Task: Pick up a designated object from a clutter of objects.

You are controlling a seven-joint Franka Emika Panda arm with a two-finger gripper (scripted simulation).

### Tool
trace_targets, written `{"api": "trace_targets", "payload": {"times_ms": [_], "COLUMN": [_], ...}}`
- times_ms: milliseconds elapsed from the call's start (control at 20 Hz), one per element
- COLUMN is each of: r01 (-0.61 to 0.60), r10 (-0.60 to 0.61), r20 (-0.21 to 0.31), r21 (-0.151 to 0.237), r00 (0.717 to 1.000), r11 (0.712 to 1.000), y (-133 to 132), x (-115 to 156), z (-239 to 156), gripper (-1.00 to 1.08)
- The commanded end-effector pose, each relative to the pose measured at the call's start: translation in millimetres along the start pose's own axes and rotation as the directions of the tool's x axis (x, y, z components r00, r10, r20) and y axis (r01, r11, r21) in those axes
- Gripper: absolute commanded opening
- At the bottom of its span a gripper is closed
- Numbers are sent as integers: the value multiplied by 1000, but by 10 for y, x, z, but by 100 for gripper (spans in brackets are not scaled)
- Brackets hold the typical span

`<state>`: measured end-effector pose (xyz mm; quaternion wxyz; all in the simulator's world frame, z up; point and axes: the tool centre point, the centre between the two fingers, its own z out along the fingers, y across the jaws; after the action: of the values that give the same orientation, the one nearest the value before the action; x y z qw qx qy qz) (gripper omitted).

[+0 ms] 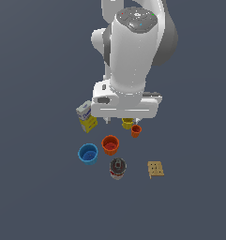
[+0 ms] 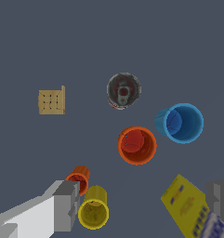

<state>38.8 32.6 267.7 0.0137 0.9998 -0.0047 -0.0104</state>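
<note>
The designated object, a flat tan block (image 1: pixel 155 169) (image 2: pixel 51 101) with a grid of small dark holes, lies alone at the exterior view's lower right. The clutter holds a blue cup (image 1: pixel 88 153) (image 2: pixel 181 123), an orange cup (image 1: pixel 110 145) (image 2: pixel 137 145), a yellow cup (image 1: pixel 127 123) (image 2: pixel 94 209), a small red-orange cup (image 1: pixel 136 131) (image 2: pixel 78 179), a dark can (image 1: pixel 117 168) (image 2: pixel 123 90) and a yellow-white box (image 1: pixel 87 117) (image 2: pixel 190 207). My gripper (image 1: pixel 119 121) (image 2: pixel 143 204) hangs open and empty above the floor between the box and the yellow cup, well away from the tan block.
A flat dark grey floor (image 1: pixel 39 187) carries everything. The arm's white body (image 1: pixel 131 56) fills the upper middle of the exterior view and hides the ground behind it. The can is the tan block's nearest neighbour, with a gap between them.
</note>
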Motion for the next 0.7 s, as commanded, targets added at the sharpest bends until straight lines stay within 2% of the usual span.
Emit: {"api": "trace_targets", "payload": {"times_ms": [0,650], "r01": [2,5], "r10": [-2,-5], "r20": [-2,-15], "r21": [-2,5], "r00": [1000,1000], "r11": [1000,1000], "y": [-129,-1005], "x": [128,743], "z": [128,1080], "gripper": [100,100]}}
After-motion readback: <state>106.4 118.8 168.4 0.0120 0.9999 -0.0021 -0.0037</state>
